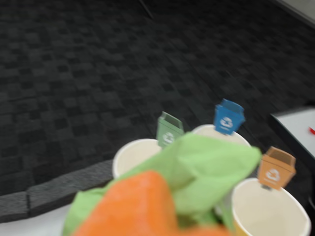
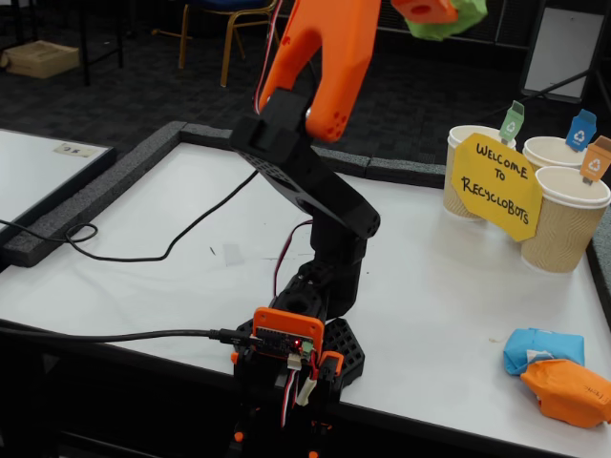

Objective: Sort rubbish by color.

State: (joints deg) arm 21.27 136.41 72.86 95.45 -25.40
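1. Currently the arm is raised high; the gripper (image 2: 431, 11) is clamped on the green wad (image 2: 451, 21), above and left of the sign (image 2: 491, 185).
2. Open tabletop (image 2: 191, 277) lies left of the sign; blue wad (image 2: 539, 347) and orange wad (image 2: 569, 390) rest near its front edge.
3. Gripper top is cut off.

Green wad (image 2: 449, 21) aloft; blue (image 2: 540, 347), orange (image 2: 569, 391) touching.

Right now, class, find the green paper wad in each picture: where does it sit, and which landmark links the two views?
Wrist view: green wad fills the lower centre, held in the tool, just before the cups.
Fixed view: green wad at the top edge, right of centre, high above the table.
Shared landmark: the cup with the green flag.
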